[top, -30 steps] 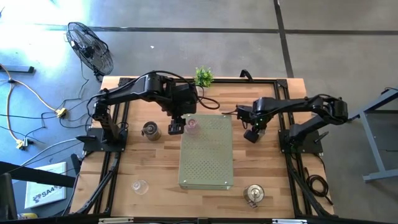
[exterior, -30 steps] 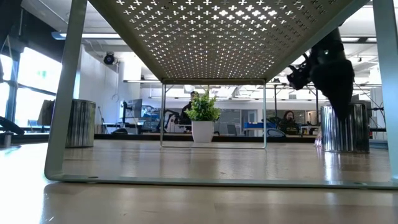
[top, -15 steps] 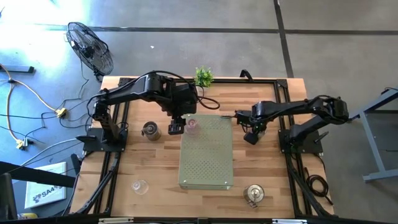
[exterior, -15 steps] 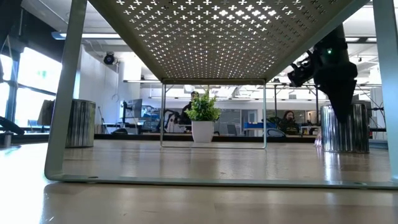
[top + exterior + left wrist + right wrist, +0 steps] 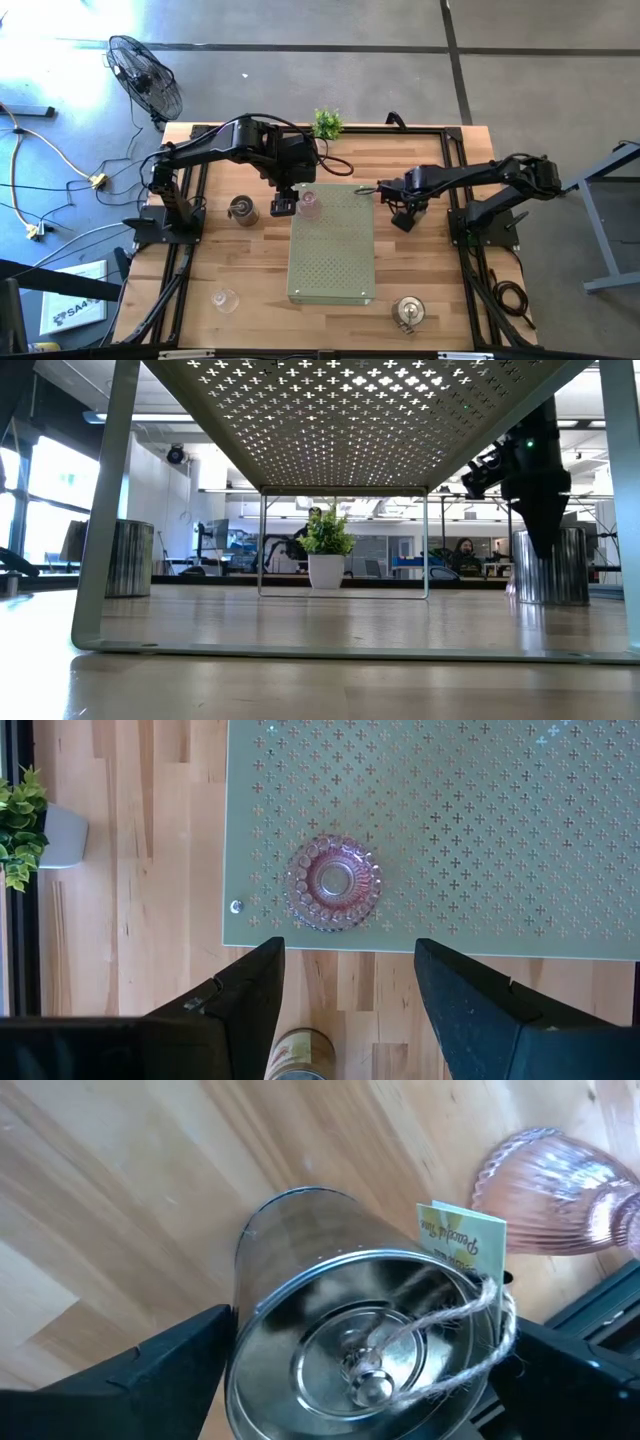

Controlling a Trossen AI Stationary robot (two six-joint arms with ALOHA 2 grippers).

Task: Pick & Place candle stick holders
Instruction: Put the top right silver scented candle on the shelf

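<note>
Perforated metal stand [image 5: 331, 245]: pale green, mid-table, raised on legs; serves as the shelf for the set.

Silvery tin holder [image 5: 350, 1335]: lies directly between the spread fingers of the right gripper [image 5: 402, 219], just off the stand's right edge. Stiff, light, smooth-walled, likely slippery; twine and a paper tag [image 5: 458, 1240] at the rim could snag. Best taken across the round wall.

Pink ribbed glass holder [image 5: 333, 883]: sits on the stand's back-left corner, close to the edge. Fragile, scalloped rim; grip low and gently across the body. Left gripper [image 5: 345, 1010] hovers above it, jaws part open, holding nothing.

Second pink glass [image 5: 550, 1175]: just beside the tin.

Others: metal holder [image 5: 242, 209] left of the stand, another [image 5: 408, 312] front right, and what appears to be clear glass [image 5: 225, 299] front left.
</note>
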